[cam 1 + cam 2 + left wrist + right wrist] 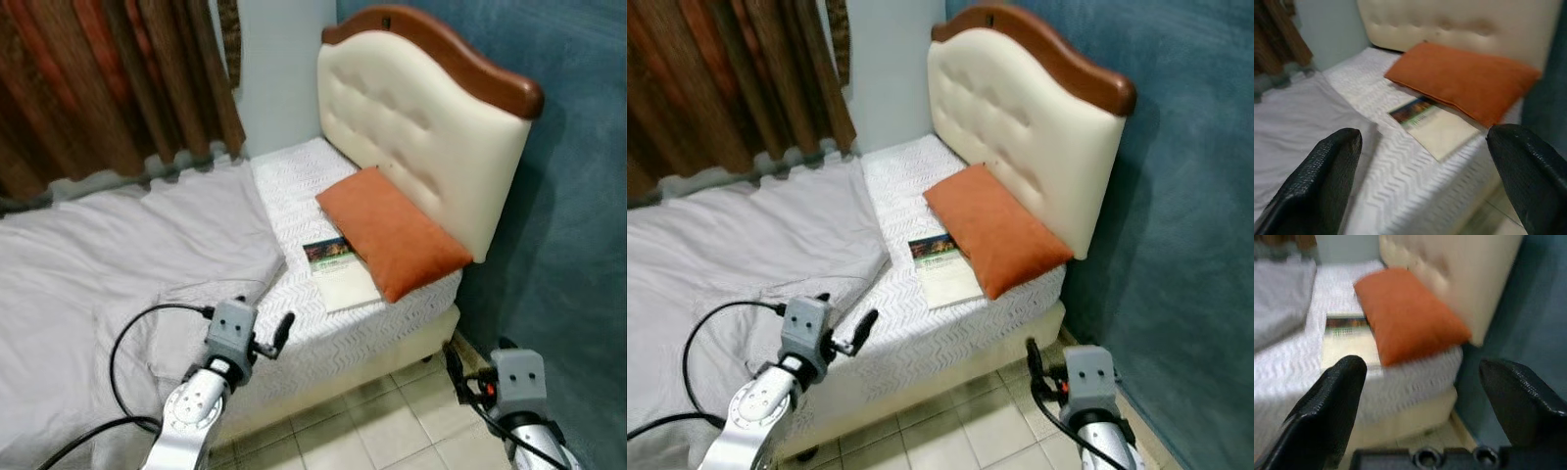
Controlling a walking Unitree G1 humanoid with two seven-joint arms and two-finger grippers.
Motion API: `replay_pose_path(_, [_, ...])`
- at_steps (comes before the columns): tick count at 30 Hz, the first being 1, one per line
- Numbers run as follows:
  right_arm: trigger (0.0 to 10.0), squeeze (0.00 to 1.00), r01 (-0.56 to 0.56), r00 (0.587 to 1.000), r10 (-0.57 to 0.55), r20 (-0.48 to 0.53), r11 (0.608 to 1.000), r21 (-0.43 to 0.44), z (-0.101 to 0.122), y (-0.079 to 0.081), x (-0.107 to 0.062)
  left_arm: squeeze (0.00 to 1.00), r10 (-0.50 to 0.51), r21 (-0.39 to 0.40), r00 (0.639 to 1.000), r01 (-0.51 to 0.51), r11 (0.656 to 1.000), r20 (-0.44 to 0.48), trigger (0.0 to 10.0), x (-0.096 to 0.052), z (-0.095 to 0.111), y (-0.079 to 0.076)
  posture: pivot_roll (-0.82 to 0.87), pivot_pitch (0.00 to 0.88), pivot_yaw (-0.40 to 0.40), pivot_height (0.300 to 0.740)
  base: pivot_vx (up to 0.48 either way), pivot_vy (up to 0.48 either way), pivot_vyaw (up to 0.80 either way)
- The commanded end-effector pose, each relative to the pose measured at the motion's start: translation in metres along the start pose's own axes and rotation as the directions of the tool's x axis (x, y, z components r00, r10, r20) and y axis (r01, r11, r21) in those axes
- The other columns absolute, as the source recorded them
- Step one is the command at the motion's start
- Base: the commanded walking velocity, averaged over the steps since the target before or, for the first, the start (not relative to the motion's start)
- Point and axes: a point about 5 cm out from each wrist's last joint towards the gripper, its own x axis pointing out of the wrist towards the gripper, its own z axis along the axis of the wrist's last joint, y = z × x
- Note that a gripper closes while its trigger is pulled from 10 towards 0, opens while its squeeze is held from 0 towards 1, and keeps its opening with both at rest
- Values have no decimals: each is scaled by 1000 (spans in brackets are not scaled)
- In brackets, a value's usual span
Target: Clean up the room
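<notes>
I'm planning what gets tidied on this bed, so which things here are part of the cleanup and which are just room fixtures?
Part of the job:
- book, lying on the mattress, partly under the pillow
- orange pillow, tilted against the headboard
- grey sheet, rumpled

Just there:
- headboard
- curtain
- blue wall
- tiled floor

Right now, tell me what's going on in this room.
The robot stands at the head corner of a bed, holding nothing. Its left pincer, open, hovers over the mattress edge, aimed toward a book partly tucked under an orange pillow. The right pincer, also open, hangs low over the floor by the blue wall. A grey sheet lies rumpled.
</notes>
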Motion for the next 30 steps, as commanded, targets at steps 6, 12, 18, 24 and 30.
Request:
replay_pose_path(6, [10000, 0, -32, 999, 33, -13, 999, 15, 0, 8, 7, 0, 59, -48, 997, -62, 997, -51, 10000, 0, -9, 7, -63, 6, 63, 740, 480, 0, 0])
replay_pose_path(12, [10000, 0, -46, 998, 47, -42, 999, 22, -5, 8, 1, 0, 62, -60, 996, -66, 996, -61, 10000, -4, -13, 3, -63, 25, 44, 740, 480, 0, 0])
replay_pose_path(18, [10000, 0, -77, 995, 78, -65, 997, 18, -10, 10, -3, 0, 79, -103, 994, -86, 991, -78, 10000, -5, -18, -3, -70, 35, 30, 740, 480, 0, 0])
replay_pose_path(24, [10000, 0, -89, 994, 89, -66, 996, 13, -7, 8, 2, 0, 79, -120, 993, -89, 989, -85, 10000, -1, -20, -8, -74, 41, 21, 740, 480, 0, 0])
replay_pose_path(30, [10000, 0, -106, 991, 107, -77, 994, 14, -9, 10, 2, 0, 82, -132, 992, -95, 987, -96, 10000, 0, -23, -9, -75, 46, 20, 740, 480, 0, 0])
